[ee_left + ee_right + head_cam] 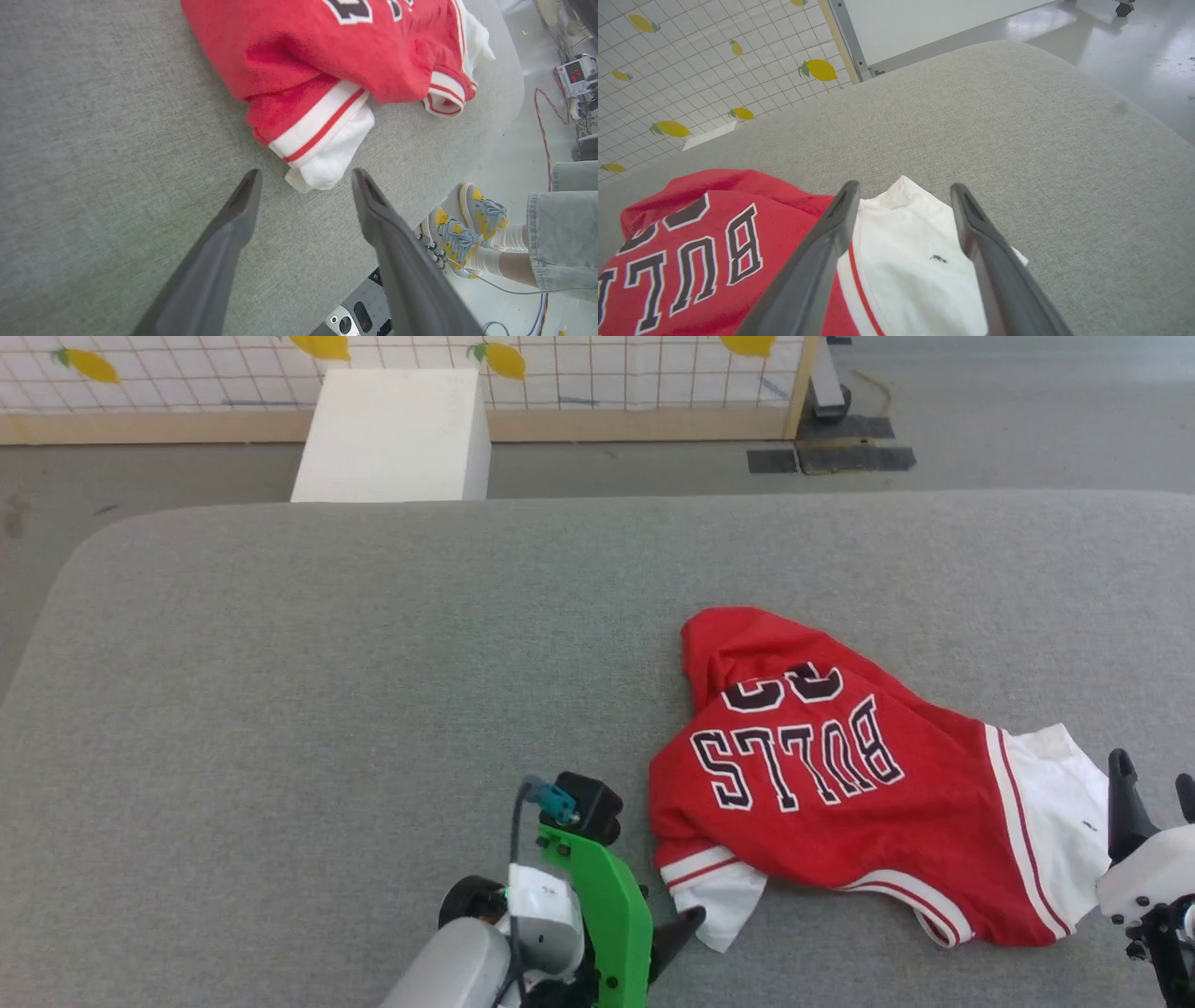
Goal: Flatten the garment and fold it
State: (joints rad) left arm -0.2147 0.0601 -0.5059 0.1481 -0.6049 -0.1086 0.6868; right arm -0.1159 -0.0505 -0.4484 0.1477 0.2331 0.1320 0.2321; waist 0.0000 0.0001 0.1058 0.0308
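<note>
Your Bulls jersey T-shirt [840,784] lies crumpled on the near right of the grey counter [280,709]. I judge it soft, light, limp. Left claw [306,179] and right claw [903,191] are both apart, empty, each near a white sleeve [331,163]: pinch there, at the striped trim [320,120].

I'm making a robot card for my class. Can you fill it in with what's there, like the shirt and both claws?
Shirt: red garment with white sleeves, crumpled, print side up, not folded yet
Lies on: grey padded table
Left gripper: open, near one white sleeve, holding nothing
Right gripper: open, at the other white sleeve
Also there: white box beyond the table; a person's shoes on the floor beside it
</note>
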